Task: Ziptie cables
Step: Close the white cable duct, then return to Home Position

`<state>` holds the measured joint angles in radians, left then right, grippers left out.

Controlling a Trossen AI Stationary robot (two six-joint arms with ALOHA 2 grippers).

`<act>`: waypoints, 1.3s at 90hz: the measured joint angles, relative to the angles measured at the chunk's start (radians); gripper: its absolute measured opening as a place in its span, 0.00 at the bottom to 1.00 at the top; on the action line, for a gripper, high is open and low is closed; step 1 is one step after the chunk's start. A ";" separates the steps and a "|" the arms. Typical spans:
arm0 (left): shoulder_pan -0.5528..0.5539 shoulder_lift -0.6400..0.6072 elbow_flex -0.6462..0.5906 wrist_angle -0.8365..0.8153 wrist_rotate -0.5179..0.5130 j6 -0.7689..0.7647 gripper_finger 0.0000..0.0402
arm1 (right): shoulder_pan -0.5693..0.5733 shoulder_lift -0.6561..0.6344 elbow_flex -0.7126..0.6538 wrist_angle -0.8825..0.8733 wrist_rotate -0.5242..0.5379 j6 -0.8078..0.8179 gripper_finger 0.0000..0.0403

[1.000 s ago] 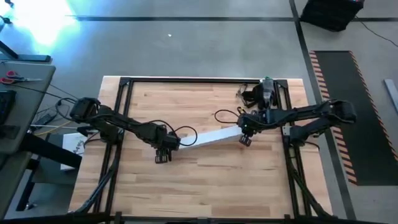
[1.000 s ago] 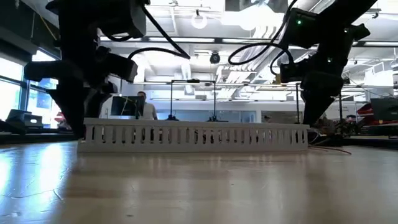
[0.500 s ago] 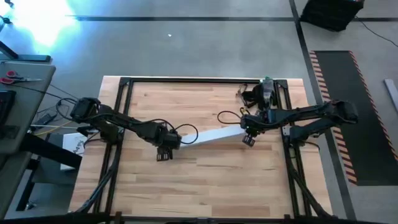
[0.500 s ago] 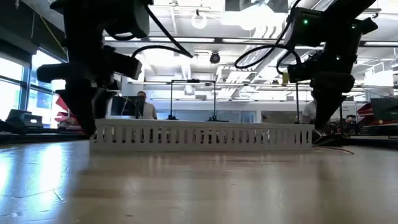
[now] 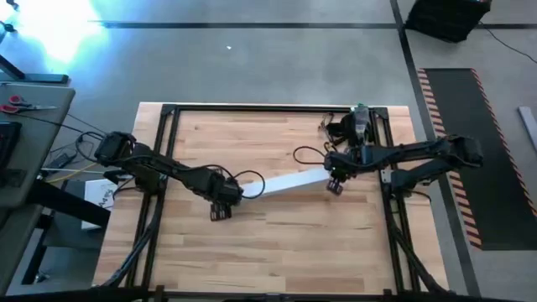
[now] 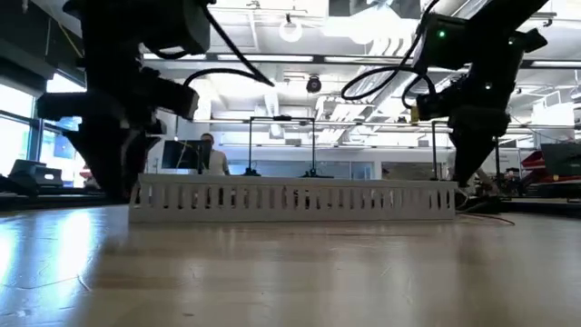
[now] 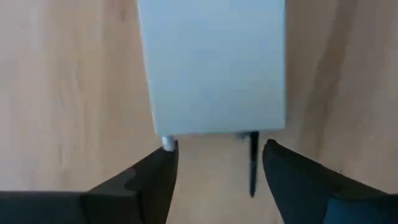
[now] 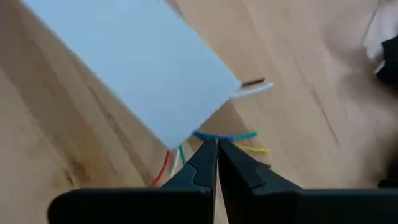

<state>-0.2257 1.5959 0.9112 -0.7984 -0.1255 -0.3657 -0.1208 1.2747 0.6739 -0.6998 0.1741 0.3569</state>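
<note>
a long white channel [image 5: 285, 182] lies slanted across the middle of the wooden table [image 5: 277, 243], with 1 arm at each end. in the low view the channel [image 6: 292, 198] shows its slotted side wall, standing on the tabletop between the 2 dark arms.

the left gripper [image 5: 221, 207] is at the channel's left end. in the left wrist view its 2 fingers [image 7: 144, 183] are spread wide, set on either side of the white end face [image 7: 211, 68] and just short of it, with bare table between them. a thin dark wire end [image 7: 253, 163] pokes out from under the white end, near 1 finger.

the right gripper [image 5: 335, 185] is at the channel's right end. in the right wrist view its fingers [image 8: 200, 167] are pressed together, tips just beside the corner of the white top [image 8: 134, 78]. i cannot tell whether they pinch any wire.

the cables [image 8: 224, 140] spill out from under that right end as thin coloured strands: blue-green, yellow, white, orange and a dark one, lying loose on the wood just beyond the closed fingertips. the rest of their length is hidden under the white top.

in the low view a person [image 6: 209, 154] shows in the room beyond the table.
</note>
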 joint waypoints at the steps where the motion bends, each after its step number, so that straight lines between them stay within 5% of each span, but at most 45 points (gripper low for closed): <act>1: -0.001 0.000 0.000 -0.002 0.004 0.000 0.52 | -0.002 0.000 0.000 0.000 0.000 0.000 0.00; 54: -0.008 -0.005 0.035 -0.086 -0.148 0.049 0.49 | -0.010 -0.094 -0.001 0.028 0.051 -0.056 0.00; 78: 0.023 -0.122 0.040 -0.142 -0.272 -0.030 0.49 | 0.018 -0.098 -0.001 0.276 -0.203 -0.309 0.03; 94: -0.044 -0.245 0.036 -0.073 -0.276 -0.194 0.49 | 0.092 0.019 -0.001 0.494 -0.257 -0.526 0.22; 117: -0.216 -0.299 0.035 -0.044 -0.381 -0.387 0.49 | 0.109 0.181 -0.001 0.697 -0.158 -0.646 0.68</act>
<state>-0.4419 1.2967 0.9461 -0.8423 -0.5065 -0.7527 -0.0121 1.4561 0.6727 -0.0030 0.0157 -0.2893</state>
